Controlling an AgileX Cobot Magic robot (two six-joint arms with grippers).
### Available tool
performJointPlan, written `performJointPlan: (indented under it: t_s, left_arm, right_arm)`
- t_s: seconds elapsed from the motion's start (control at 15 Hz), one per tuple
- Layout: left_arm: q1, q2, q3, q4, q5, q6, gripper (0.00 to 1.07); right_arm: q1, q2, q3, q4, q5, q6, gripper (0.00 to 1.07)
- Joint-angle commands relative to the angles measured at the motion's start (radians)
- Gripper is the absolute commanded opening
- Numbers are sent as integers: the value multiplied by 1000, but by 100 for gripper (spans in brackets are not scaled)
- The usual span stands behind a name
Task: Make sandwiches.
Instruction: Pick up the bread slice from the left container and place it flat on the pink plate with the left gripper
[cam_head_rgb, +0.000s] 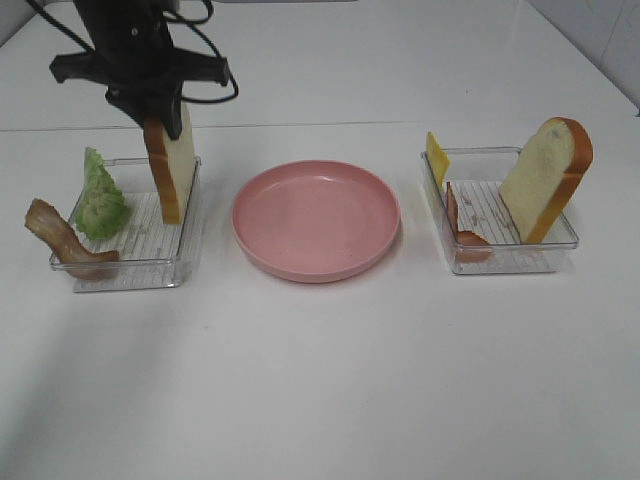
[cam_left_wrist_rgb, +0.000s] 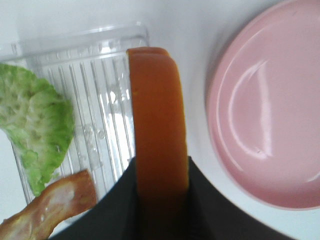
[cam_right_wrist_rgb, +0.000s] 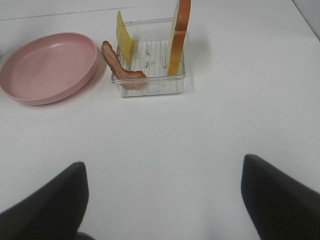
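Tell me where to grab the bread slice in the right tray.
Grip its top crust, coming down from above, jaws across its flat faces: the bread slice stands on edge, tilted, in the right tray, with its top free.

A round pink plastic plate (cam_head_rgb: 316, 222) rests on the white surface (cam_head_rgb: 330, 390). A clear rectangular plastic tray (cam_head_rgb: 130, 276) stands at its 9 o'clock and a second clear tray (cam_head_rgb: 510, 262) at 3 o'clock, both apart from it.
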Motion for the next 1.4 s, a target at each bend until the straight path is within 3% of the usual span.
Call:
performJointPlan:
  t_s: [0.07, 0.27, 0.47, 0.67, 0.87, 1.27, 1.33, 1.4]
  left_arm:
    - [-4, -46, -75, -119, 69, 27, 0]
    - [4, -36, -94, -338, 17, 127, 0]
    - [4, 9, -93, -476, -20, 165, 0]
    - [4, 112, -93, -639, -28, 241, 0]
    - [4, 239, -93, -760, -85, 245, 0]
    - [0, 306, -93, -789, -147, 235, 0]
    - [0, 306, -93, -789, -147, 235, 1]
    - [0, 306, -93, -791, -147, 236, 11]
  right_arm:
    - [-5, -13, 3, 5, -11, -4, 78]
    - [-5, -13, 3, 5, -11, -3, 78]
    - [-5, -13, 3, 5, -11, -3, 78]
    - [-5, -13, 3, 5, -11, -1, 78]
    - [-5, -13, 3, 5, -11, -1, 78]
    - [-5, -13, 3, 5, -11, -1, 78]
    - [-5, -13, 3, 5, -11, -1, 78]
    - [-5, -13, 3, 5, -11, -1, 78]
